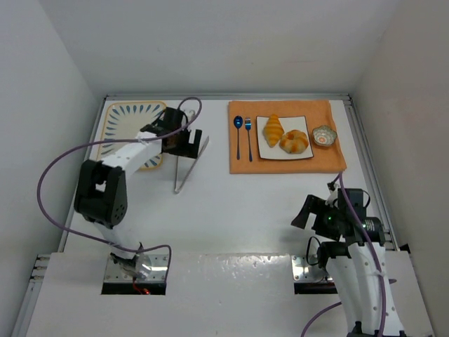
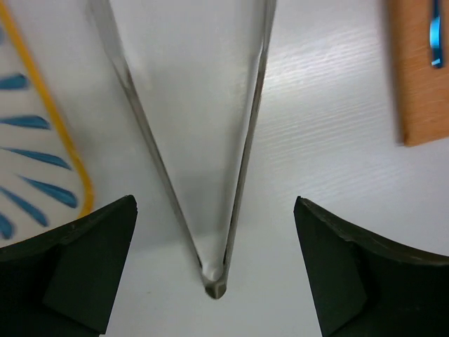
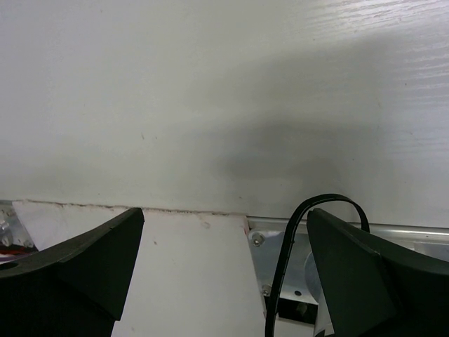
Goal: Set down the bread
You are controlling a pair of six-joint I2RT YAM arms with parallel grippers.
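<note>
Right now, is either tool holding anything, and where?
Nothing. The left tool is open, with the tongs lying free between its fingers. The right tool is open and empty.

R wrist cam: right gripper (image 3: 224, 217) w/ jaws wide apart, nothing btwn; dark angular fingers (image 3: 77, 267) at both lower corners. Matte white tabletop (image 3: 210, 84) fills upper frame, soft grey shadow at centre. Below: white glossy front panel (image 3: 189, 274), thin black looped cable (image 3: 330, 198), silver screwed metal base plate (image 3: 298, 274).

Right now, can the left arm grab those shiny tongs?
Probably yes. The left gripper hangs open right over the tongs, whose hinged end lies on the table between its fingers, and nothing sits in between.
</note>
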